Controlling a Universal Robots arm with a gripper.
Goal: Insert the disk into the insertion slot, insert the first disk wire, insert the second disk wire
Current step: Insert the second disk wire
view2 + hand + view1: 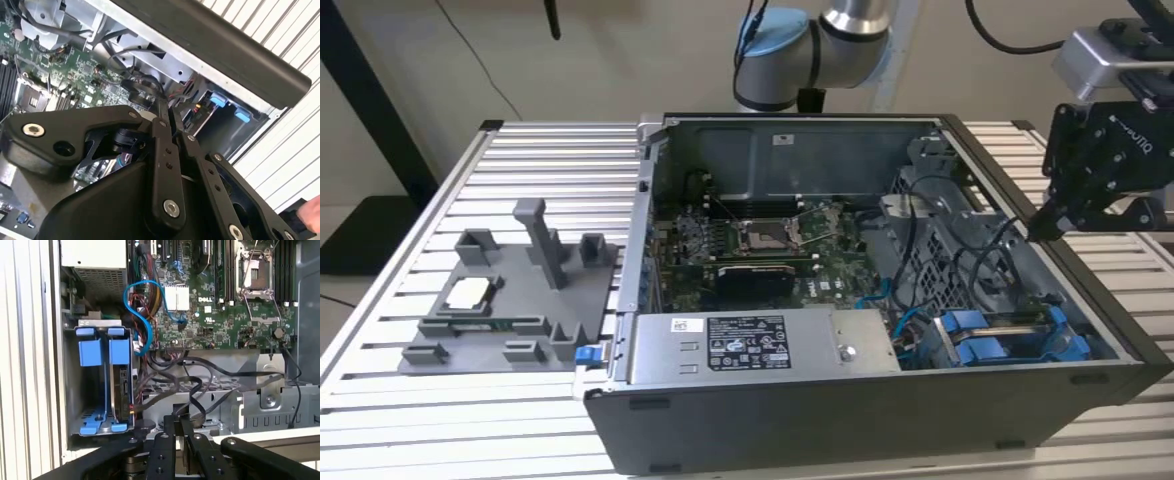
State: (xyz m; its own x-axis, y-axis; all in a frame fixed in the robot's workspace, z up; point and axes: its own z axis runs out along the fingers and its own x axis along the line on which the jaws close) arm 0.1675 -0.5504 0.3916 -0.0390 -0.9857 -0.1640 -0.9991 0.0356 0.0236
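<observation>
The disk (123, 390) stands on edge inside the insertion slot (85, 390), a grey metal bay with blue carrier tabs (91, 351) at the case's near right corner (1001, 338). My black gripper (1051, 225) hovers above the case's right wall in the exterior view, apart from the bay. In both wire-side wrist views its fingers (170, 432) are nearly closed with what looks like a black wire between them (172, 120). A blue wire (145, 290) loops from the motherboard toward the bay. Black wires (200, 390) lie loose beside the disk. Whether any wire is plugged into the disk I cannot tell.
The open computer case (854, 420) sits on a slatted metal table (547, 160). A grey labelled power supply box (761, 342) lies at the case's front. A grey plastic fixture tray (507, 300) stands at the exterior view's left. The motherboard (225, 315) fills the case floor.
</observation>
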